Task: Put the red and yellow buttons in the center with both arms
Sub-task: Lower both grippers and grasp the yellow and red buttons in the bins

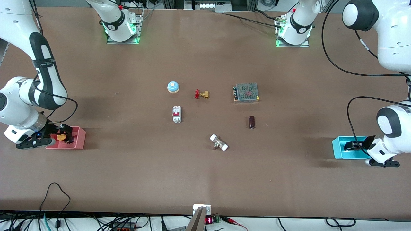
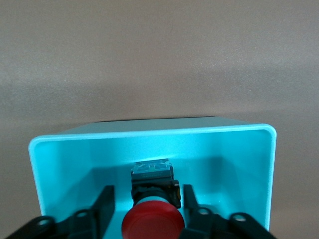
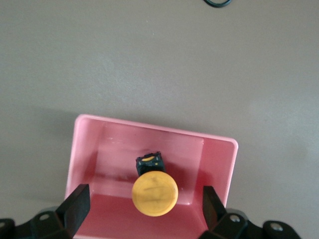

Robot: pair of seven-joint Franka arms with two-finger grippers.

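Observation:
The red button (image 2: 152, 221), black body and round red cap, lies in a cyan bin (image 2: 149, 137) at the left arm's end of the table. My left gripper (image 2: 148, 191) is down in that bin (image 1: 340, 150), open, one finger on each side of the button with small gaps. The yellow button (image 3: 154, 194) lies in a pink bin (image 3: 149, 130) at the right arm's end. My right gripper (image 3: 144, 191) is wide open over it, fingers well apart from the cap. In the front view the yellow cap (image 1: 61, 137) shows in the pink bin (image 1: 80, 141); the red button is hidden.
Mid-table stand a blue dome bell (image 1: 173, 87), a brass valve with red handle (image 1: 201, 94), a metal mesh box (image 1: 246, 92), a white circuit breaker (image 1: 177, 114), a dark cylinder (image 1: 252, 122) and a white-ended fitting (image 1: 219, 143).

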